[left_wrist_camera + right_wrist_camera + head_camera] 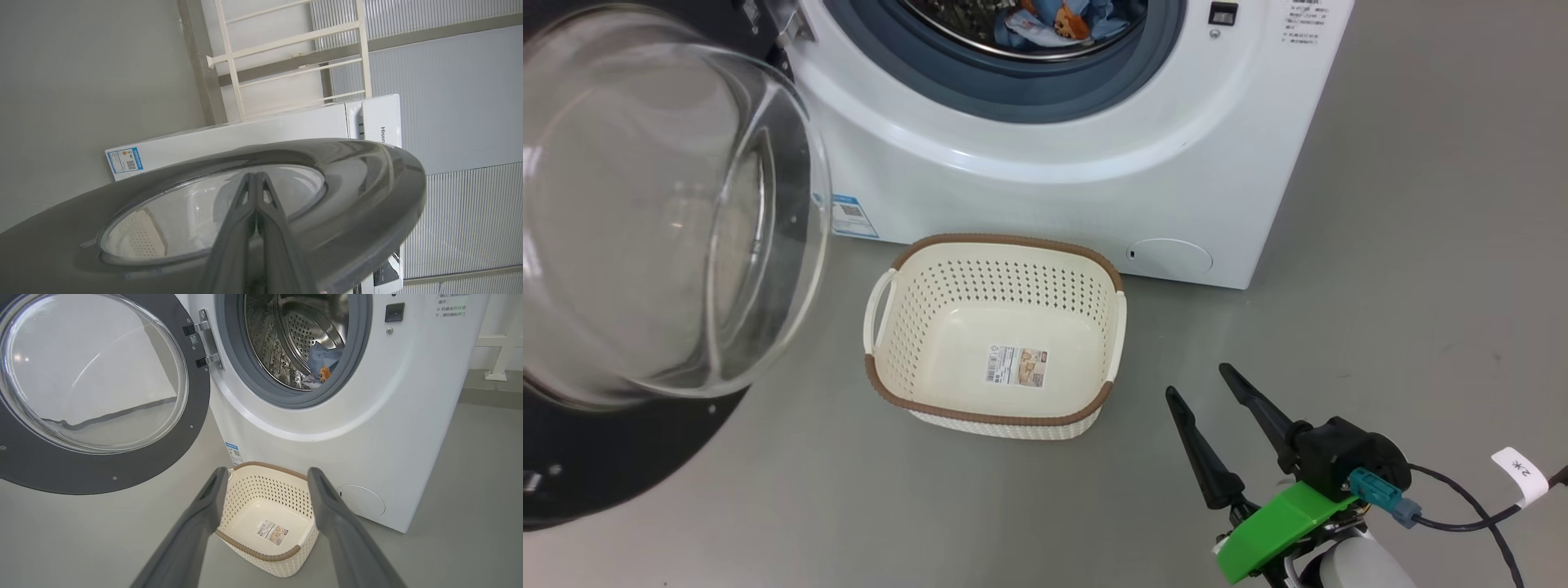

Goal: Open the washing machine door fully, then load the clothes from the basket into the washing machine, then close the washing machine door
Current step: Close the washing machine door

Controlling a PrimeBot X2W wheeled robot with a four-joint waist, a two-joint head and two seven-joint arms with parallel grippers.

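While the large round washing machine door [629, 474], wide glossy black rim about a bulging clear glass bowl, stands swung wide on its metal hinge [206, 343] at the left of the opening, the big white front-loading washing machine [1094, 188] shows its grey-blue rubber gasket [1013, 94] and perforated steel drum [310, 330] uncovered; soft light-blue clothes [322, 363] with orange cartoon print lie low inside the drum, behind the gasket lip; small rounded-rectangular cream plastic basket [1005, 240], perforated sides, brown woven-look rim, white side handles, sits on the grey floor [1421, 286] just before the machine's front, its bare interior showing a label sticker [1017, 365]; blue label sticker [854, 216] at the machine's lower left corner, round lower flap [1170, 257] at its lower right; right gripper [1199, 381], two long dark fingers spread wide, nothing between them, hovers above the floor right of the basket and apart from it; left gripper [255, 176], fingers pressed together with nothing held, lies over the door's outer face at the glass centre; whether it touches the door cannot be told.
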